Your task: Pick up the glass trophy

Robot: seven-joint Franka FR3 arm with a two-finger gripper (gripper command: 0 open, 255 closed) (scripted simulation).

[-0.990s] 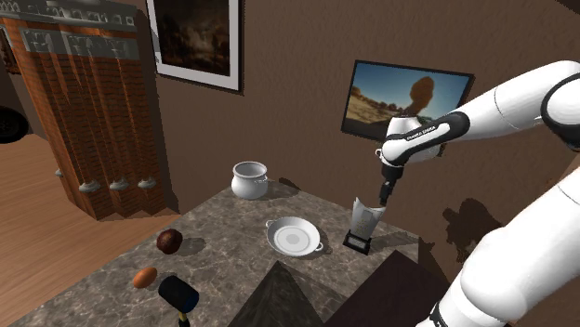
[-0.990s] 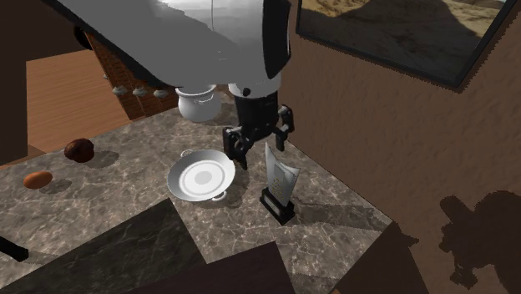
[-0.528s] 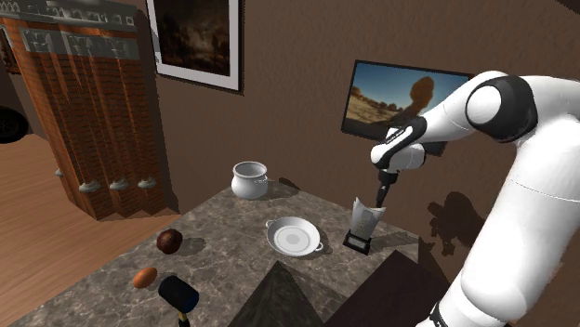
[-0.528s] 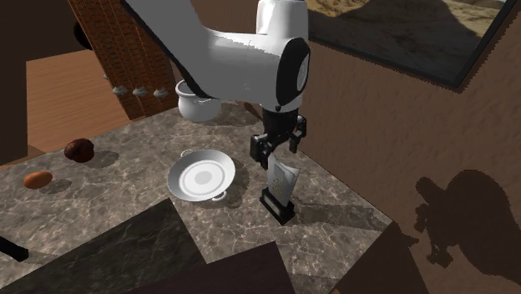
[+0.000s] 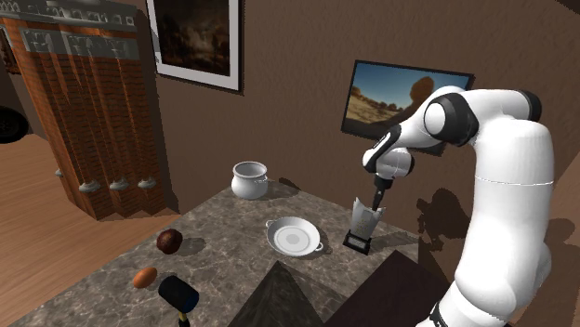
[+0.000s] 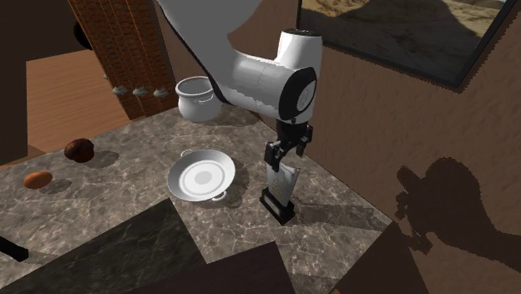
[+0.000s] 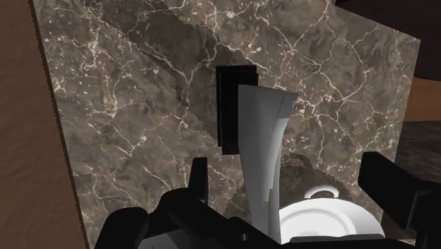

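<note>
The gripper (image 7: 286,168) hangs wide open and empty, its fingers astride the top of the upright trophy (image 7: 260,141) beside the white bowl (image 7: 321,219).

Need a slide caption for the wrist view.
Open gripper astride the top of the pale trophy on a marbled tabletop, white bowl alongside.
</note>
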